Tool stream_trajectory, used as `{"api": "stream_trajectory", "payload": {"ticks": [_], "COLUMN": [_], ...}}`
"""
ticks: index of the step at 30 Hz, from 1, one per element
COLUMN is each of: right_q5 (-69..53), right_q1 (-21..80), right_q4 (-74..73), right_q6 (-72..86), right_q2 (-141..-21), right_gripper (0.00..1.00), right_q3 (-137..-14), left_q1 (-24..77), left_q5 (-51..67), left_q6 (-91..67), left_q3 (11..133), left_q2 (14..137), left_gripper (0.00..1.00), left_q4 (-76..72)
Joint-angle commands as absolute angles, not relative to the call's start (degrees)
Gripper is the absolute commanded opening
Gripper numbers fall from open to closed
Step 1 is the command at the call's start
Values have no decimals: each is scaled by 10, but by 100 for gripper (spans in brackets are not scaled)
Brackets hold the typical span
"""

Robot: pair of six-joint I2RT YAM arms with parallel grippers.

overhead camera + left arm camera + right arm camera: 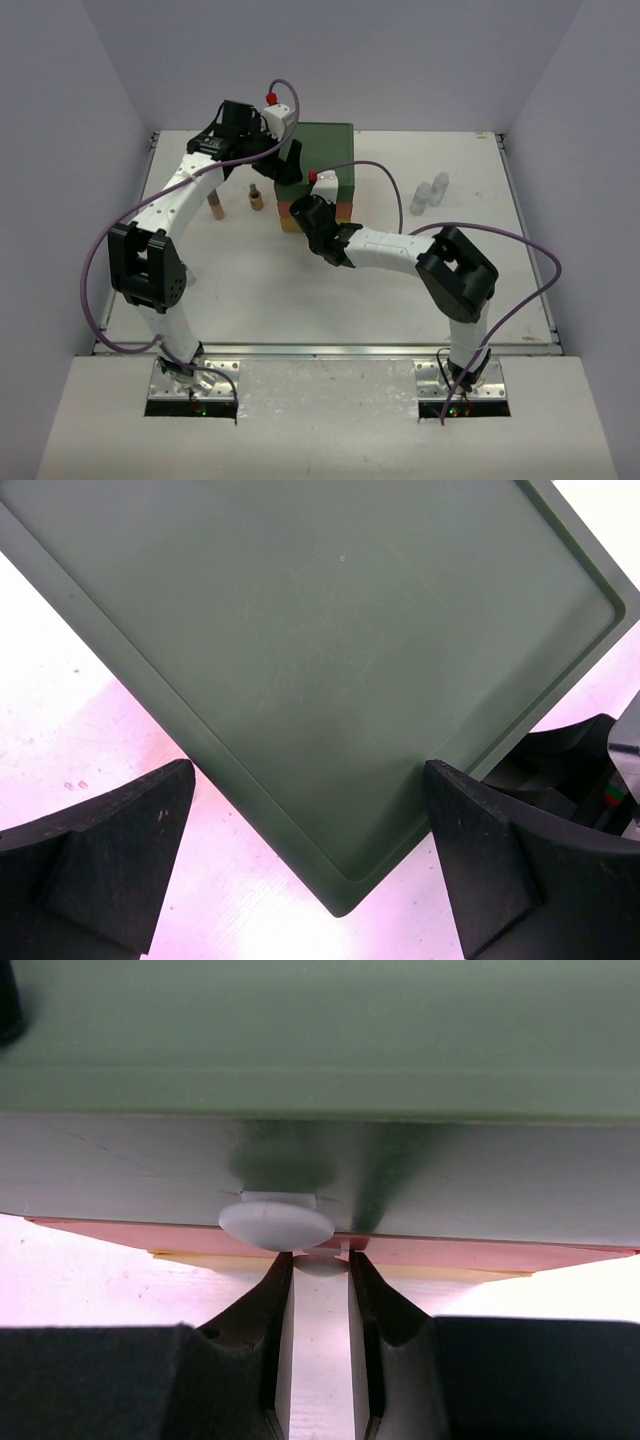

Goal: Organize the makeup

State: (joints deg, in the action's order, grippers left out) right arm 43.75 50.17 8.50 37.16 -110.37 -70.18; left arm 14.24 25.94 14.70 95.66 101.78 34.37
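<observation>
Right wrist view is showing the right hand (320, 1278) closing narrowly on a small lower knob (320, 1264) at the level of the orange drawer. A larger upper knob (276, 1225) is sitting just above it on a pale drawer front. The top external view is hiding both knobs.

Left wrist view is showing the left hand (308, 780) spreading wide over a corner of the drawer box (330, 650).

Only the top external view is showing the makeup. The peach tubes (213, 207) are standing on the table (300, 290) left of the box, and the clear bottles (421, 197) are standing right of it, apart from both hands.
</observation>
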Motion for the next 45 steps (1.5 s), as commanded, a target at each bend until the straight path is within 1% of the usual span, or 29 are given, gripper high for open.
{"api": "stream_trajectory", "payload": {"ticks": [1, 4, 7, 11, 19, 24, 25, 30, 31, 35, 39, 45], "right_q5": [434, 423, 419, 416, 372, 367, 365, 354, 351, 324, 278, 175], "right_q1": [502, 517, 544, 573, 612, 615, 614, 614, 614, 614, 614, 615], "right_q4": [139, 152, 179, 181, 130, 103, 100, 94, 92, 77, 46, -25], "right_q6": [343, 305, 279, 287, 297, 310, 312, 289, 282, 250, 211, 163], "right_q2": [-1076, -1056, -1016, -963, -889, -867, -865, -858, -854, -822, -779, -696], "right_gripper": [0, 0, 0, 0, 0, 0, 2, 57, 65, 73, 75, 80], "right_q3": [-681, -654, -597, -520, -464, -451, -451, -452, -453, -439, -423, -396], "left_q1": [149, 149, 149, 149, 149, 149, 149, 149, 149, 149, 149, 147], "left_q5": [262, 261, 259, 257, 253, 248, 248, 244, 242, 239, 238, 215], "left_q6": [153, 153, 155, 152, 157, 160, 160, 166, 167, 171, 175, 190], "left_q3": [953, 954, 957, 968, 977, 976, 976, 979, 980, 993, 1018, 1065], "left_q2": [996, 997, 997, 1004, 1009, 1007, 1006, 1008, 1008, 1012, 1013, 991], "left_gripper": [96, 96, 97, 97, 98, 98, 98, 99, 100, 100, 100, 100], "left_q4": [341, 339, 339, 338, 341, 344, 345, 345, 345, 349, 357, 371]}}
